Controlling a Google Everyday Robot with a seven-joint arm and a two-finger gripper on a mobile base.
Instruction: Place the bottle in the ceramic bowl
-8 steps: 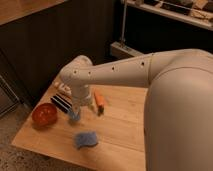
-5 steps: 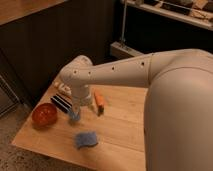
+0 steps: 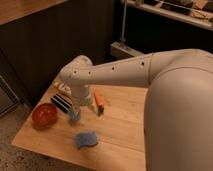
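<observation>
- The gripper hung below the wrist over the left part of the table. Its jaws were set wide, with nothing visibly in them.
- The bottle lay near the table's far left edge, at about eleven o'clock from the gripper. It was partly behind the arm and not yet grasped.
- The bowl sat near the gripper at about nine o'clock, and nothing showed inside it.
- A small blue cup stood just below the gripper, and a black object lay between bottle and bowl. Either looked easy to bump.
- To reach well, I judged the gripper should lift clear of the cup and travel toward eleven o'clock. It should then set its jaws across the bottle's narrow side and close at the middle, so the bottle would not tip on the carry.
</observation>
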